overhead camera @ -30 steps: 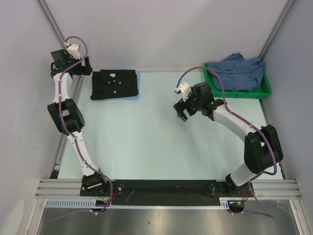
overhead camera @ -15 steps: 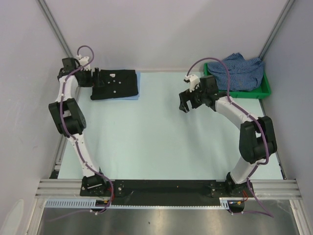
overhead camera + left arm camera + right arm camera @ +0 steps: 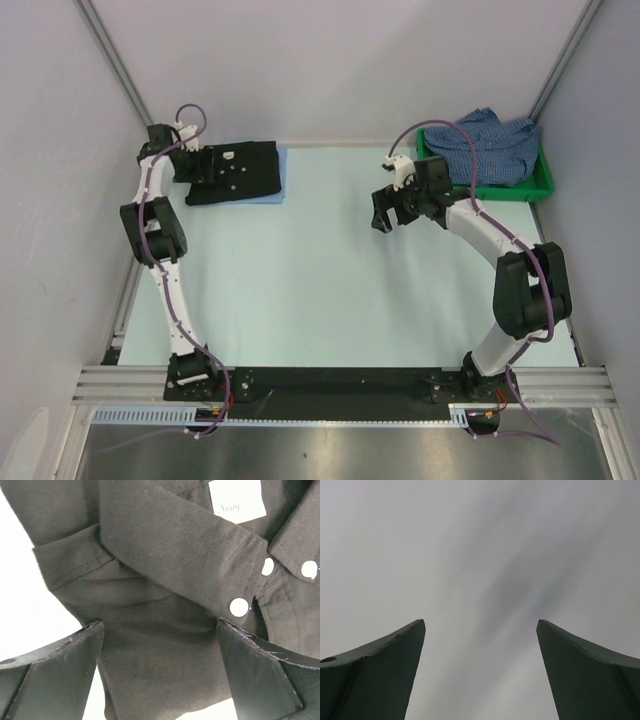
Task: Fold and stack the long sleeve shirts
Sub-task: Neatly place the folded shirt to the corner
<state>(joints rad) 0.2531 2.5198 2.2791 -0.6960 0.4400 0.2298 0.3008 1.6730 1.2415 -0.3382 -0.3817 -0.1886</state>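
A folded black shirt (image 3: 238, 172) with pale buttons lies at the back left of the table, on top of a light blue shirt (image 3: 281, 176) of which only the right edge shows. My left gripper (image 3: 203, 168) hovers open at the black shirt's left edge. In the left wrist view the black shirt (image 3: 165, 570) fills most of the frame, and the left gripper (image 3: 160, 625) straddles its fabric without closing on it. A blue-and-white checked shirt (image 3: 490, 142) lies crumpled in the bin. My right gripper (image 3: 386, 218) hangs open and empty left of the bin, over bare blurred table in its own view (image 3: 480, 622).
The green plastic bin (image 3: 541, 186) stands at the back right corner. Grey walls close in the table on the left, back and right. The pale table top (image 3: 320, 290) stretches between the two arms.
My left gripper has swung right from beside the wall onto the black shirt's left edge. The right gripper has moved back and slightly right, toward the bin. Both stayed open.
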